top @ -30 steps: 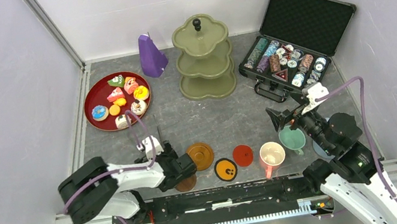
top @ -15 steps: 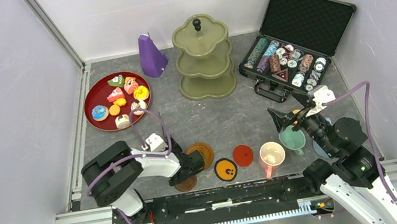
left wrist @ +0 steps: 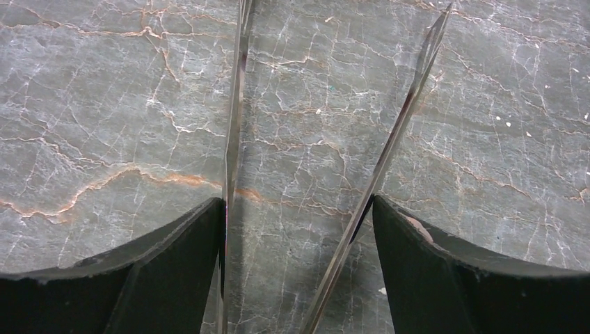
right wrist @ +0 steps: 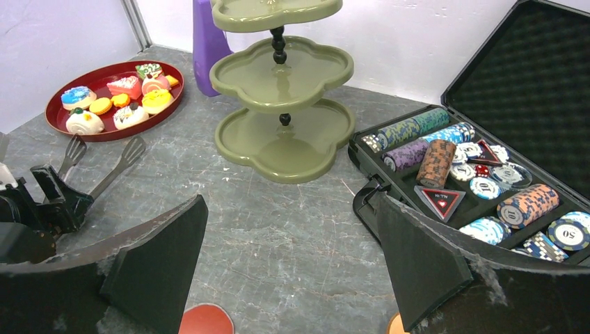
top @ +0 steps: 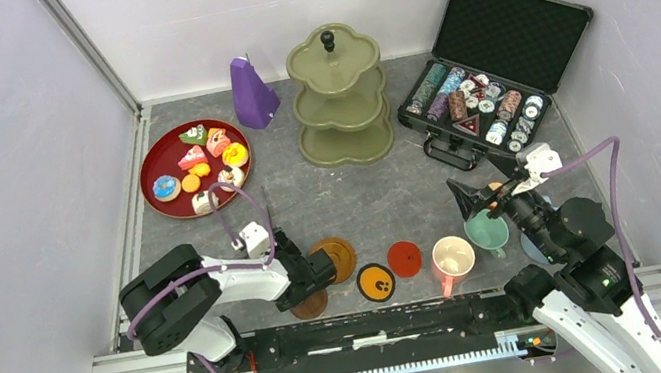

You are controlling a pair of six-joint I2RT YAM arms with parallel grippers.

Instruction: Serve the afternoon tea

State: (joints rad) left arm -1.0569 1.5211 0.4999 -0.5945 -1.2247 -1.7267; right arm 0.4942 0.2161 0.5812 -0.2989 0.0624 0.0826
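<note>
Transferring a cake to the stand is judged to be the step in hand. The left gripper [left wrist: 298,209] is wide open but closing on a pair of metal tongs [right wrist: 129,149]: each tong arm lies against the inner face of one finger, and the spatula tips stand apart, empty, above bare counter [top: 360,202]. The cakes [top: 201,162] lie on the red plate [top: 145,172] at the far left. The green three-tier stand [top: 339,94], all tiers empty, is to the right of the plate, with the purple pyramid [top: 252,93] between them. The right gripper [right wrist: 291,202] is wide open, holds nothing, and hovers over the teal mug [top: 486,229].

Recommended procedure:
1. Apply a light squeeze only, so the tips are spread when they straddle one cake.
2. Approach the plate over its near rim and select an edge cake, to avoid disturbing its neighbours.
3. Lower both tips to plate level, then close gently, since soft pastry may deform or slip.
4. Lift clear before traversing to the stand
</note>
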